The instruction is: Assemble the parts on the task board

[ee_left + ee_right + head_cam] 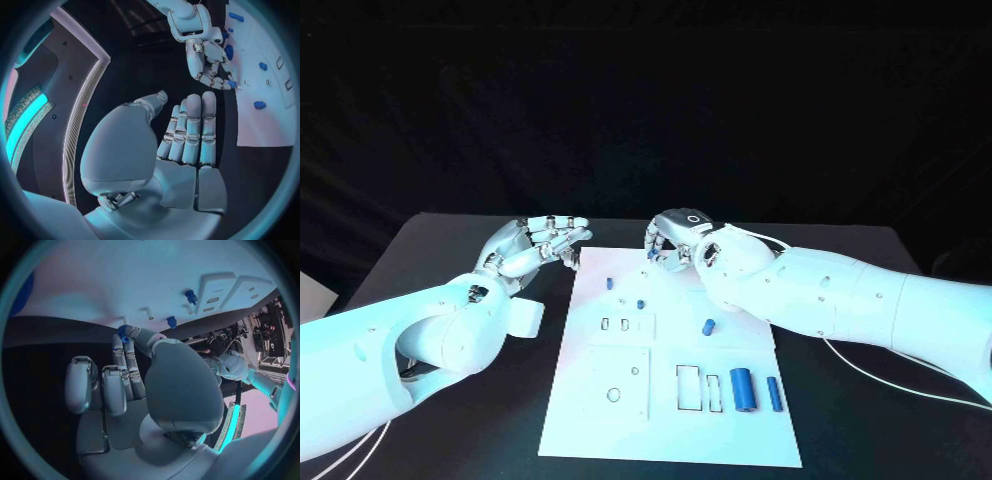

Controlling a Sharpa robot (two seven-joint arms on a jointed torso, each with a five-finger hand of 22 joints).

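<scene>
Several blue parts (pixel 743 389) lie loose on the task board (pixel 668 440) in our head view, so most assembly remains; our left wrist view shows our left hand (pixel 187 135) flat and empty, while our right wrist view shows our right hand (pixel 134 367) pinching a small blue part (pixel 124 333) at the board's far edge.

My left robot hand (pixel 187 135) is held flat, empty, over the dark bench (pixel 144 70). My right robot hand (pixel 209 62) pinches a blue part (pixel 232 84) at the task board (pixel 265 125) edge.

A black table (pixel 459 245) stands before a black curtain (pixel 646 100) backdrop
</scene>
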